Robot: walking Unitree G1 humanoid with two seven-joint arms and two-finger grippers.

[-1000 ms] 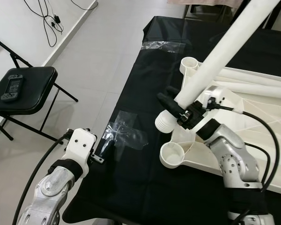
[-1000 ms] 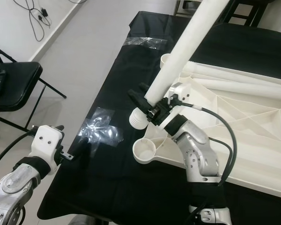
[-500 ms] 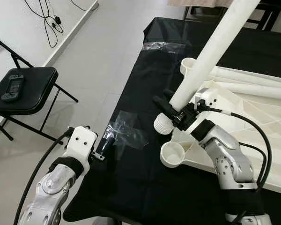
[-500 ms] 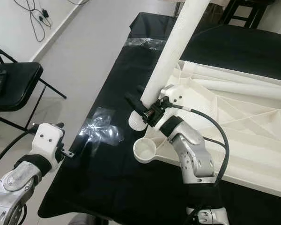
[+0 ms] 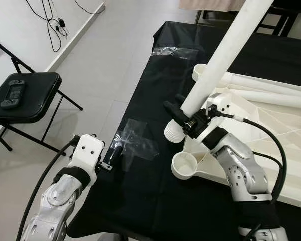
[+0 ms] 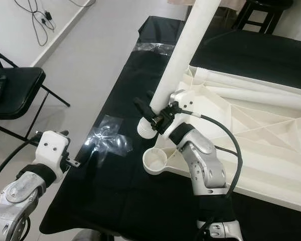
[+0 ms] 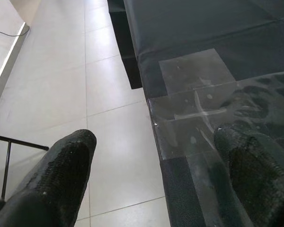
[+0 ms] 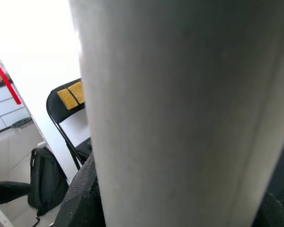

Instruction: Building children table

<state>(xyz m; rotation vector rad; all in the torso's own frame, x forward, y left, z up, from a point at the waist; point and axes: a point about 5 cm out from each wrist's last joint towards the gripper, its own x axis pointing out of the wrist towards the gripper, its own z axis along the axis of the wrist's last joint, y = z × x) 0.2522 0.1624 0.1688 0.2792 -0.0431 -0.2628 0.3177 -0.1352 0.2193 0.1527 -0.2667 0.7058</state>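
Note:
My right gripper [image 5: 184, 118] is shut on a long white table leg [image 5: 218, 55] and holds it tilted, top leaning away to the right. Its ribbed threaded end [image 5: 173, 133] hangs just above the black cloth, beside the upturned white table top [image 5: 271, 130]. A round corner socket [image 5: 187, 164] lies a little nearer than that end, and another socket [image 5: 201, 70] sits at the far corner. Up close, the leg [image 8: 180, 118] spans the right wrist view. My left gripper [image 7: 156, 165] stands open at the table's left edge over a clear tape patch [image 7: 199, 94].
More white legs [image 5: 273, 83] lie on the table top. A black cloth [image 5: 150, 201] covers the work table. A black folding chair [image 5: 25, 98] with a game controller [image 5: 12, 94] stands on the tiled floor at left, with cables [image 5: 55, 22] by the wall.
The right gripper has shifted slightly left and swung the leg steeper, its top moving leftward. The left arm has barely moved.

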